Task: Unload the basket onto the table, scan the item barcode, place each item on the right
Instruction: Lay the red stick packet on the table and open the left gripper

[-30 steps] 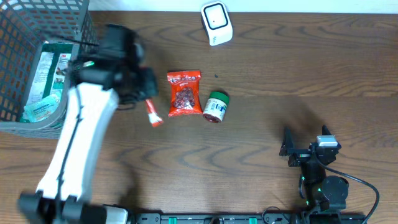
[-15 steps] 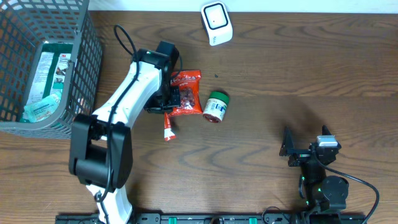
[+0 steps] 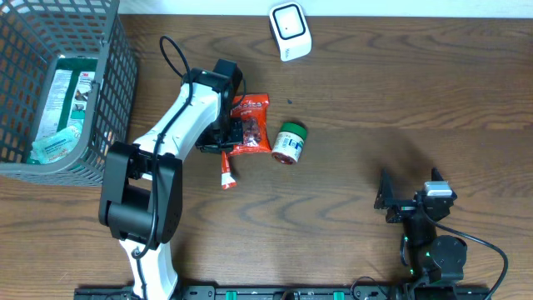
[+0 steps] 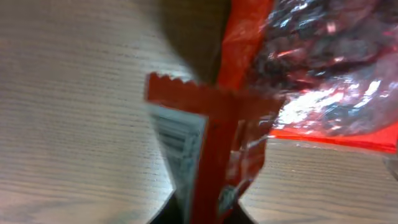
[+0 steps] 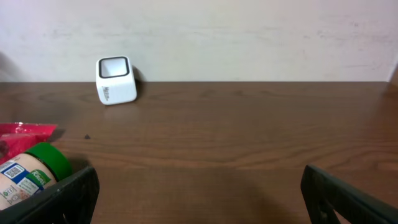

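Pinching slim red sachet tight in left gripper, barcode face exposed, probably for the scanner (wrist view's blurry); right gripper parked wide open, empty.

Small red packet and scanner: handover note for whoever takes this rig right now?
Left pincer: shut on the small red packet, beside the large red snack bag.
Right pincer: open, empty, parked front right.
Scanner: at the far edge, well away from the packet. Green-lidded jar lies right of the bag; basket at left holds other items.
Done: packet gripped.
Left: carry it to the scanner with its barcode facing the window.
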{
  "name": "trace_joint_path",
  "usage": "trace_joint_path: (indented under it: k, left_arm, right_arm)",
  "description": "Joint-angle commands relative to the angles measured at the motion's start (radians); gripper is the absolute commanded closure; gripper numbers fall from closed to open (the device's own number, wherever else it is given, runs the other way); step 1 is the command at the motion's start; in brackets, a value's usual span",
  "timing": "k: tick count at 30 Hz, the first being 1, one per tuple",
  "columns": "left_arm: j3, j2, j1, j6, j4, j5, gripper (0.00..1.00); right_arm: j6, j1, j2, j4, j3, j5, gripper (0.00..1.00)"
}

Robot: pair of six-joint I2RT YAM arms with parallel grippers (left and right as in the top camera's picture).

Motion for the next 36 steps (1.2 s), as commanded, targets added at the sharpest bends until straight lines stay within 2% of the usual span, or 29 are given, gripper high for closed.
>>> trace_joint_path:
  k: [1,5,9,10,12,22,23,25,30,36]
  left_arm:
    - [-0.021,0.012,0.0,-0.01,0.001,-0.016,0.75]
    - [-0.021,0.012,0.0,-0.01,0.005,-0.016,0.67]
    - [-0.02,0.012,0.0,-0.01,0.005,-0.016,0.39]
    - [-0.02,0.012,0.0,-0.01,0.005,-0.016,0.37]
    - [-0.016,0.008,0.001,-0.01,0.005,-0.016,0.34]
    - [0.031,-0.107,0.003,0.014,0.005,-0.019,0.32]
    - [0.035,-0.126,0.003,0.016,0.004,-0.02,0.28]
    - [0.039,-0.163,0.003,0.024,0.005,-0.024,0.26]
    - [0.039,-0.266,0.003,0.026,0.001,-0.11,0.21]
    - [0.039,-0.396,0.023,0.04,0.001,-0.167,0.21]
  right_arm:
    - [-0.004,-0.004,-0.005,-0.003,-0.002,-0.001,0.01]
    - [-0.004,-0.004,-0.005,-0.003,-0.002,-0.001,0.01]
    - [-0.004,-0.004,-0.005,-0.003,-0.002,-0.001,0.01]
    - [-0.004,-0.004,-0.005,-0.003,-0.002,-0.001,0.01]
    - [-0.004,-0.004,-0.005,-0.003,-0.002,-0.001,0.01]
    - [-0.004,-0.004,-0.005,-0.003,-0.002,-0.001,0.01]
    - [-0.004,-0.004,-0.005,-0.003,-0.002,-0.001,0.01]
    - [-0.004,-0.004,-0.005,-0.003,-0.002,-0.001,0.01]
    - [-0.004,-0.004,-0.005,-0.003,-0.002,-0.001,0.01]
    - [-0.004,-0.004,-0.005,-0.003,-0.002,-0.001,0.01]
